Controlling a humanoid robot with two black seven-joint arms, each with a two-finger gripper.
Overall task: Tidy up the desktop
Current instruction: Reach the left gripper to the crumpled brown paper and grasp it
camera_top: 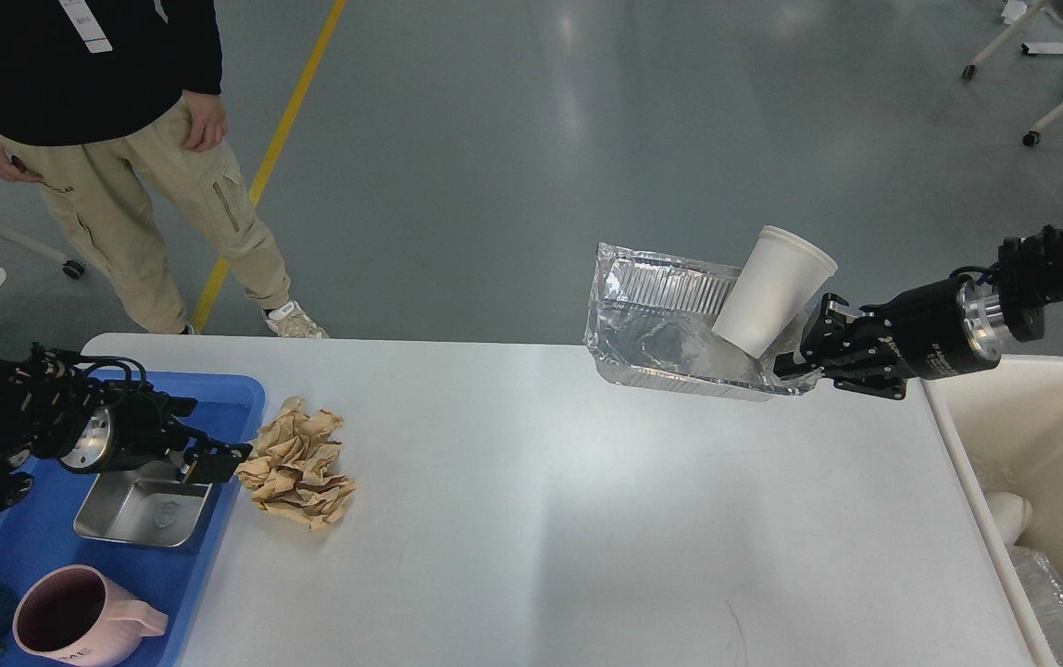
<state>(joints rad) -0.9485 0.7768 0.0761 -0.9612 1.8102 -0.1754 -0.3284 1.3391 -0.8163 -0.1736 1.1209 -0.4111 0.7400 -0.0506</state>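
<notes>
- The right gripper (pixel 795 363) is clamped on the near right corner of a foil tray (pixel 670 338), which it holds raised over the far right edge of the desktop (pixel 587 500); a white paper cup (pixel 772 289) leans inside (likely rubbish bound for the cream bin (pixel 1031 435) just beside that edge).
- The left gripper (pixel 217 460) hangs over the blue tray (pixel 217 547) at the left edge, beside a crumpled brown paper (pixel 298 463); how far its fingers are parted I cannot tell.
- The desktop lies below both grippers.
</notes>
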